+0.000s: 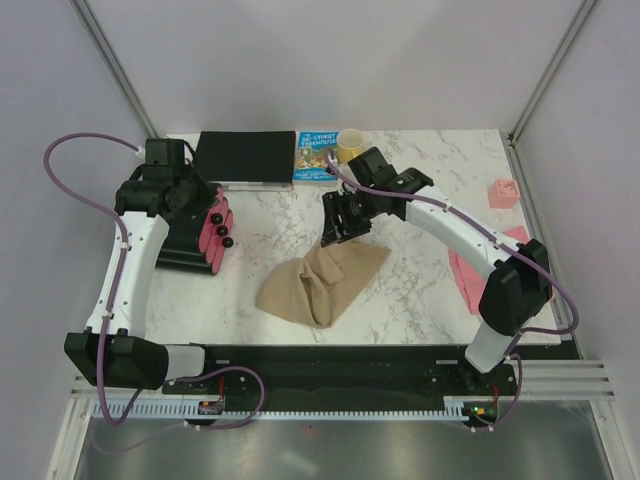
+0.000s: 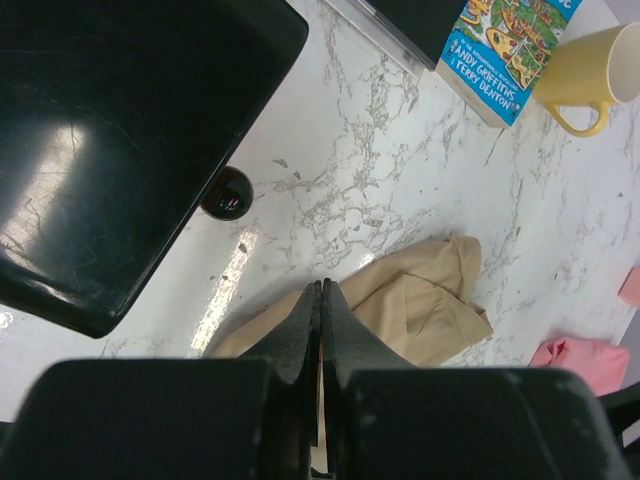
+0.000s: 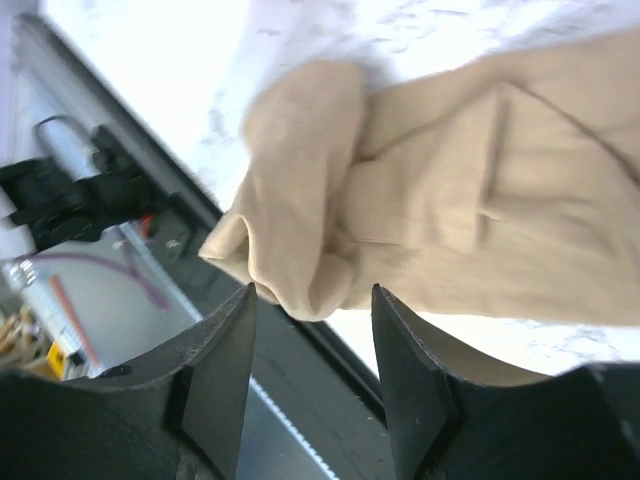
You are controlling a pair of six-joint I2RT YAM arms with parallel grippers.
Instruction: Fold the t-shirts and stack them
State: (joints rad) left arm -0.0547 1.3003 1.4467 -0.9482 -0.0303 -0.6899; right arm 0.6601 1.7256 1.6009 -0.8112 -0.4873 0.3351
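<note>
Presently, one crumpled tan soft-cloth t-shirt (image 1: 322, 282) lay heaped at the middle of the white marbled bench (image 1: 420, 290). One pink cloth t-shirt (image 1: 468, 272) lay at its right edge, well apart. Left jaws were pressed together, empty. Right jaws stood spread above the tan shirt.

The right pincer (image 3: 315, 300) stands with its two dark fingers (image 3: 220, 380) spread wide apart, and the tan t-shirt (image 3: 440, 200) fills the view beyond them. The shirt lies rumpled and partly folded on the pale marbled surface (image 3: 180, 60), with a rounded bunch of cloth showing right between the fingertips (whether it touches either one cannot be told). To the left, past the surface's edge, run a black rail (image 3: 100, 190) and a purple cable (image 3: 110, 270), both blurred.
</note>
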